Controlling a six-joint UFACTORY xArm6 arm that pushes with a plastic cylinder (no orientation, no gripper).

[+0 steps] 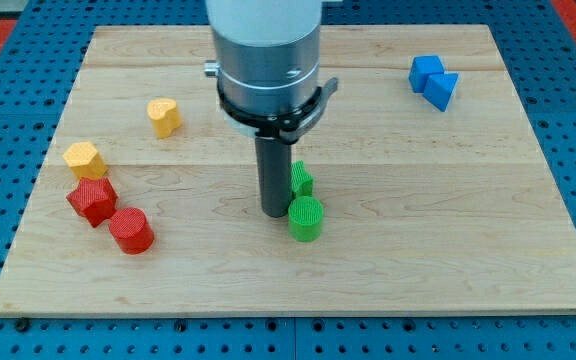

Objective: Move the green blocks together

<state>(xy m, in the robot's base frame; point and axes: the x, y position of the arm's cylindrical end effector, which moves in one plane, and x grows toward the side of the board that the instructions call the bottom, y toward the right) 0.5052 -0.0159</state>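
Observation:
Two green blocks stand together near the middle of the wooden board (448,240). A green cylinder (305,218) is the nearer one, and a green angular block (301,180) sits just above it, partly hidden by the rod; they look to be touching or nearly so. My tip (274,213) rests on the board right at the left side of both green blocks, close against them. The arm's grey body covers the board's top middle.
A yellow block (165,116) lies at upper left and a yellow hexagonal block (84,159) further left. A red star-like block (92,200) and a red cylinder (131,231) sit at lower left. Two blue blocks (434,81) touch at top right.

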